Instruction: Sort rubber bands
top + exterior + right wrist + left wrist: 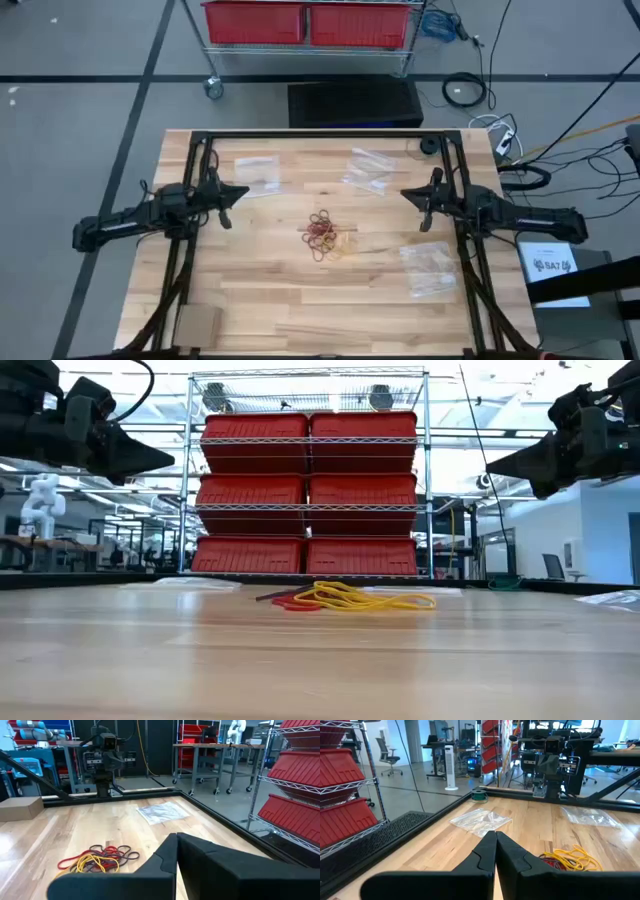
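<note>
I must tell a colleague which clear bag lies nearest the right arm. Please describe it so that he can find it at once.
Start at the wooden table and find the pile of rubber bands near its middle. From the pile, go toward the right arm's side and the near edge: the bag lies there. The other two bags lie on the far side of the pile.

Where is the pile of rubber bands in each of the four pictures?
High view: rubber bands at the table's middle, between both arms.
Low view: rubber bands at centre, before the red bins.
Left wrist view, beside the shut left gripper.
Right wrist view, beside the shut right gripper.
Shared landmark: red bins.
</note>
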